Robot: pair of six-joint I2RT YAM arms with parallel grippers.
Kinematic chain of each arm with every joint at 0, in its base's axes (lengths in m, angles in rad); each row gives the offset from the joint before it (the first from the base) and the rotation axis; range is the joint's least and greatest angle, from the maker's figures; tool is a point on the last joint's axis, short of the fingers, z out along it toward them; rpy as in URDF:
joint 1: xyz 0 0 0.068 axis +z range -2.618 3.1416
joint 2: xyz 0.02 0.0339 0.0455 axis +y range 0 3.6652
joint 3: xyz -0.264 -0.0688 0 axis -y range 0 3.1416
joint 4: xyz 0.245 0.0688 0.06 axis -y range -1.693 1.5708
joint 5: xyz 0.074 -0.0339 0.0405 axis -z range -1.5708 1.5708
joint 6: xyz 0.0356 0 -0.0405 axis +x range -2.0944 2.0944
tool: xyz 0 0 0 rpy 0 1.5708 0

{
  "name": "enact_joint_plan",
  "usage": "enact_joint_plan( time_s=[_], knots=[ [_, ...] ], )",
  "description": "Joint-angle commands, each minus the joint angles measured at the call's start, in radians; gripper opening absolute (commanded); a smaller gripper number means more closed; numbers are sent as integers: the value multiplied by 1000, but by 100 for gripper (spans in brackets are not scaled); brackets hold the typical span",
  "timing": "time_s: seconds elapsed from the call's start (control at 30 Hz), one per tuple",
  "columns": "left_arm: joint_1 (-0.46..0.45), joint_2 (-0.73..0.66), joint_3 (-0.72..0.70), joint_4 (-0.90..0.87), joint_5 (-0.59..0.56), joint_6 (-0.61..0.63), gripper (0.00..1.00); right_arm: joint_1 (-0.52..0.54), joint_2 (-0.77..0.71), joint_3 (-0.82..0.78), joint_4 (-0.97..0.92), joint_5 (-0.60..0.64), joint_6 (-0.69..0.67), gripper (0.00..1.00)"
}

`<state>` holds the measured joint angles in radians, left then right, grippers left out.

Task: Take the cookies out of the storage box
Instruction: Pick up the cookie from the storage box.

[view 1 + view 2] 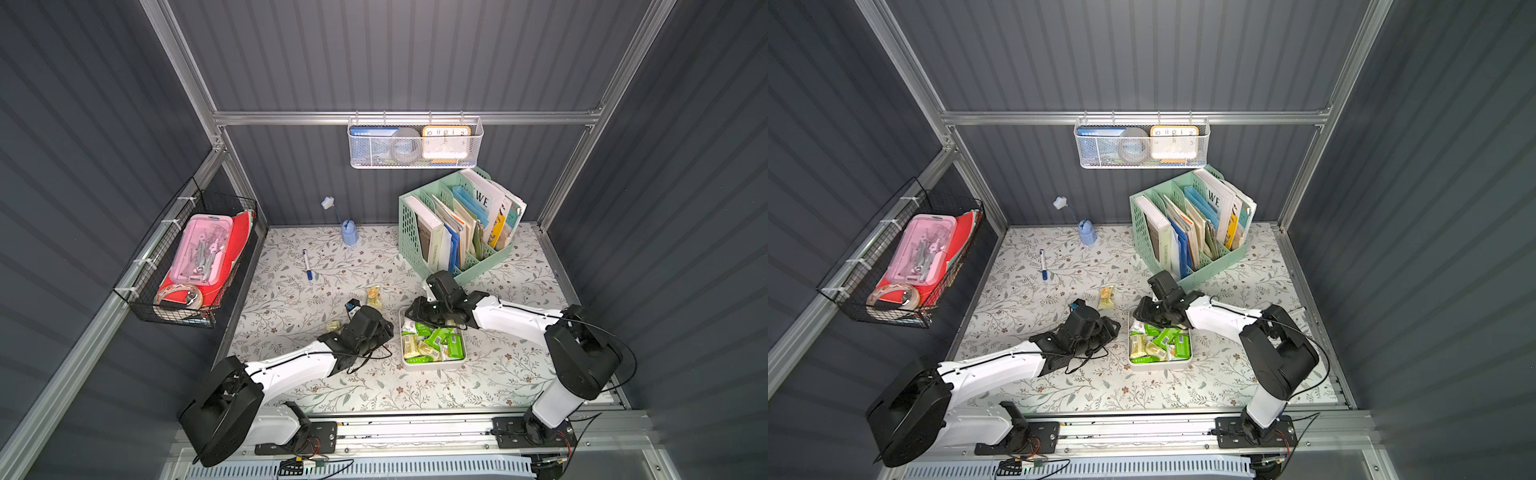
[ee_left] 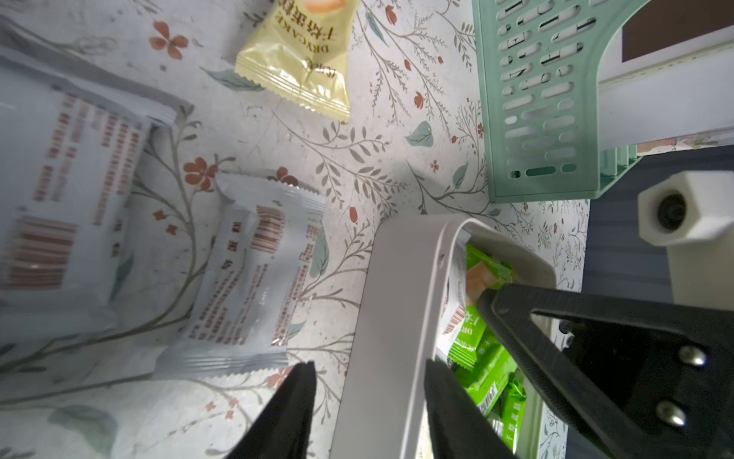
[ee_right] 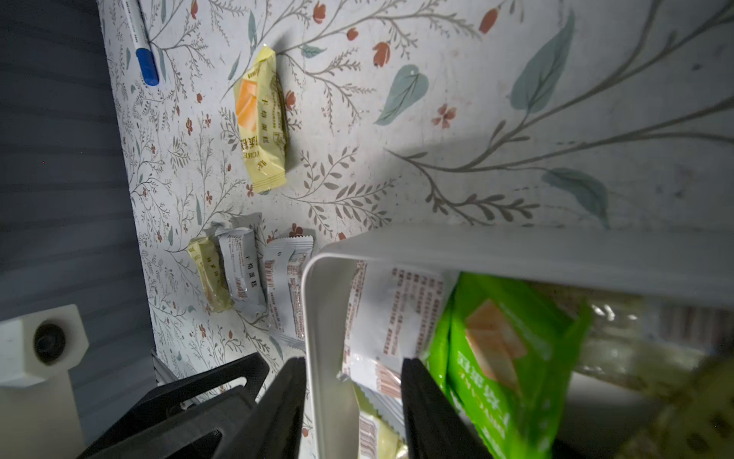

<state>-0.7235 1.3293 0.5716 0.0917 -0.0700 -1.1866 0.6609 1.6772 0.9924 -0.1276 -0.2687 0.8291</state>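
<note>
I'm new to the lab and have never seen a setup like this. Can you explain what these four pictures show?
It is a robot with two arms, each ending in a two-finger gripper. Two pictures look down on the whole scene from above; the other two come from cameras on the wrists. On the flowered table stand a white storage box full of cookies and a green file organizer. A marker pen and a few loose packets lie on the table too. In the wrist views the left gripper and the right gripper each stand open astride a wall of the box, one finger inside, one outside. Neither holds anything yet.
</note>
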Motion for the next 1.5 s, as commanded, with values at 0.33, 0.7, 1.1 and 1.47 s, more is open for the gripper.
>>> enact_joint_plan(
  time_s=[0.33, 0.7, 1.1, 1.47],
  knots=[
    [-21, 123, 13, 147, 47, -24, 43, -9, -9, -32, -29, 61, 6, 42],
    [-28, 164, 19, 166, 50, -35, 35, -15, 82, -30, 61, -24, 36, 37],
    [-33, 161, 32, 157, 41, -38, 34, -24, 58, -37, 64, -32, 30, 15],
    [-33, 12, 50, 7, -50, -55, 37, -33, -21, -49, 39, -32, 27, 0]
  ],
)
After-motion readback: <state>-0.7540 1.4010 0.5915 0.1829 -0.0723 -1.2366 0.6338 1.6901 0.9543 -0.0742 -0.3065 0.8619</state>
